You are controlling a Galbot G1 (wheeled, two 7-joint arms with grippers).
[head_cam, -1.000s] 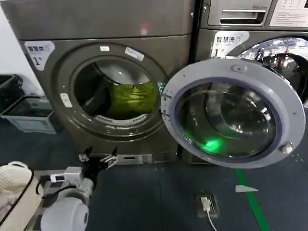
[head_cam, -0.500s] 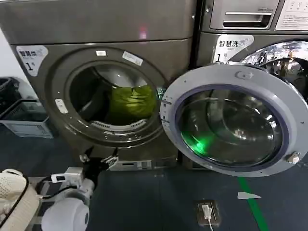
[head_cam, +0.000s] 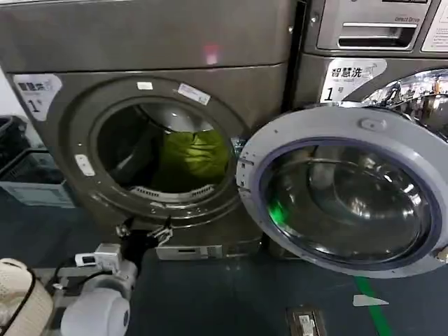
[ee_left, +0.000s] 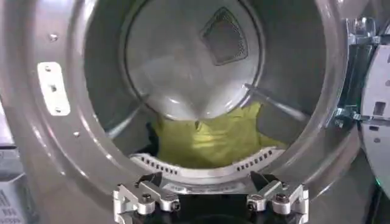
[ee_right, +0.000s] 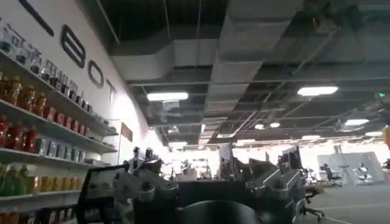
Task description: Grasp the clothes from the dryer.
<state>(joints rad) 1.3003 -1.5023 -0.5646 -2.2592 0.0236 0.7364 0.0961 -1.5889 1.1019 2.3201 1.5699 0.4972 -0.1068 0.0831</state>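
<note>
The dryer stands in front of me with its silver-rimmed glass door swung open to the right. Inside the drum the clothes lie as a yellow-green bundle at the bottom, leaning to the right. In the left wrist view the clothes rest just behind the perforated lip. My left gripper hovers open and holds nothing, just below and outside the porthole's lower rim. My right gripper is raised away from the dryer, pointing at a ceiling, open with nothing in it.
A second grey machine stands to the right, behind the open door. A grey basket sits on the floor at the left. A green floor line and a floor socket lie at the lower right.
The dryer and its door have grown larger in the head view as I came closer. My left gripper stays open under the porthole rim. The clothes have not moved.
</note>
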